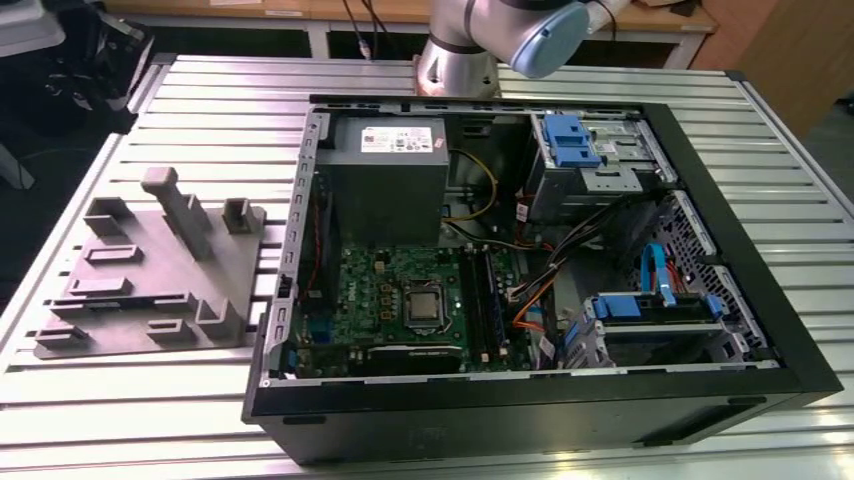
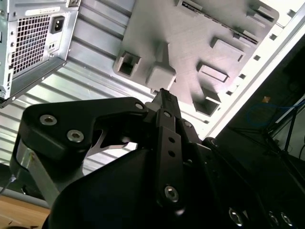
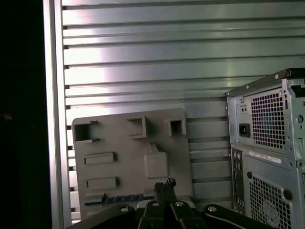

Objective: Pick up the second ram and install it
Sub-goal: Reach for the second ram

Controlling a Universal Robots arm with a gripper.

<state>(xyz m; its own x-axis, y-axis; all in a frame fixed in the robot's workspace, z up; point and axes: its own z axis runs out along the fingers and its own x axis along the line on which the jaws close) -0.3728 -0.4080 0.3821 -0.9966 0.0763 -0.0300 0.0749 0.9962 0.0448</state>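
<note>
Aluminium slats form the tabletop (image 1: 160, 400), which carries an open black computer case (image 1: 534, 410) lying on its side across the centre and the exterior view's right. A grey fixture plate (image 1: 127, 325) sits on the exterior view's left, apart from the case. In the first wrist view the hand (image 3: 164, 183) hangs above that plate, its fingertips together with nothing between them. The second ram (image 3: 119, 197) appears as a thin dark strip seated in a slot along one edge of the plate, well apart from the motherboard's memory slots (image 1: 487, 300). Likely trouble: a hand lowered while closed would jab the board instead of straddling it. So little of the card stands proud that an off-centre pinch could slip or tilt it. Cables crowding the slots could also snag it or spoil its alignment.
</note>
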